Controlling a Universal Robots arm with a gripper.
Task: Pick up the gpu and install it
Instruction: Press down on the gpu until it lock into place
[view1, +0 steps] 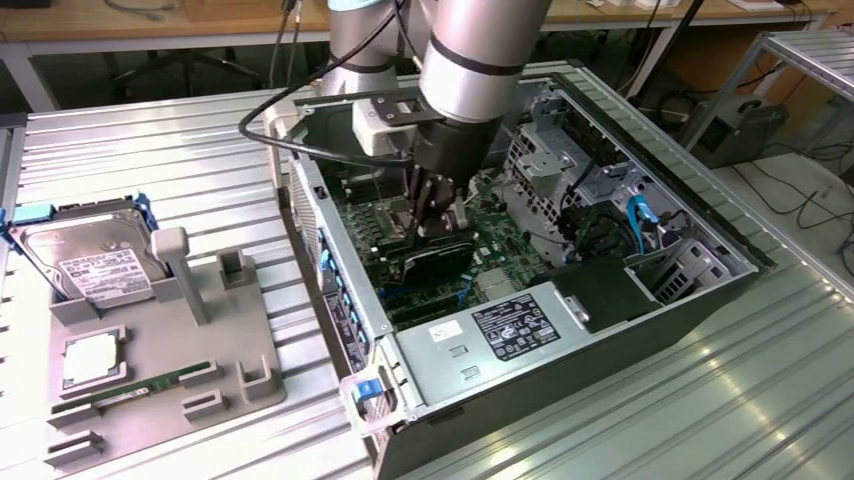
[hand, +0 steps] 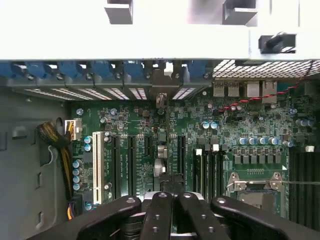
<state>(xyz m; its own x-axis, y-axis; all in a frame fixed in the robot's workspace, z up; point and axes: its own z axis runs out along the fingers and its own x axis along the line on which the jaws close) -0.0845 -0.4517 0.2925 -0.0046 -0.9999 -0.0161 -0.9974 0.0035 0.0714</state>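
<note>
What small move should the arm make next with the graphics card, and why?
Probably ease straight down a little. The tool grips the graphics card on edge inside the open computer case, just over the green board; whether it is seated yet, I cannot tell.

We see a green motherboard (hand: 150, 125) with black slots and one white slot (hand: 96, 167), blue clips (hand: 75, 70) along the case's rear edge, black gripper (view1: 438, 215) on a silver arm (view1: 481, 50), grey ribbed table (view1: 160, 160), grey tray (view1: 160, 370) near its corner
</note>
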